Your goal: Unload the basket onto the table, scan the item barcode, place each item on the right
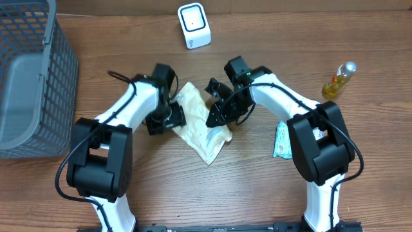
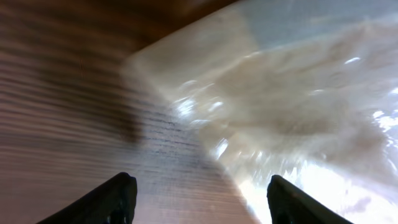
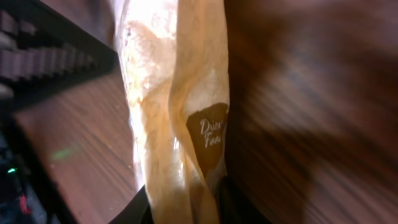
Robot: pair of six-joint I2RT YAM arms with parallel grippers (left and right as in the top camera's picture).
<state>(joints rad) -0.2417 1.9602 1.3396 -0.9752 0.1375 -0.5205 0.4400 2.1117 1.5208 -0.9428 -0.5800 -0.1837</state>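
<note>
In the right wrist view, a pale tan pouch (image 3: 180,124) is seen closest to the lens, its narrow end caught between the two dark fingers of the right gripper (image 3: 186,208). The jaws are drawn in against the film on both sides, so the pouch is pinched at that edge. A dark brown patch is printed on the pouch, and white cursive lettering is carried on it. The upper word appears to read "Dried"; the lower word cannot be made out with certainty.

In the left wrist view, the left gripper (image 2: 205,202) is shown with its fingertips (image 2: 118,199) set wide apart. Nothing is held between them. Only wood grain and a glossy corner of the pouch (image 2: 298,93) are seen beyond them.

From overhead, the pouch (image 1: 199,132) is found lying on the wooden table (image 1: 270,200), between the two arms. The left gripper (image 1: 168,116) is placed at its left edge and the right gripper (image 1: 219,113) at its right edge. A few lines of dark print are visible on the pouch, too small to be read. A white scanner (image 1: 194,26) is stood at the far side of the table, apart from the pouch. A grey basket (image 1: 29,77) is set at the left, a small bottle (image 1: 339,80) of yellow liquid at the right, and a teal and white packet (image 1: 282,140) beside the right arm.
</note>
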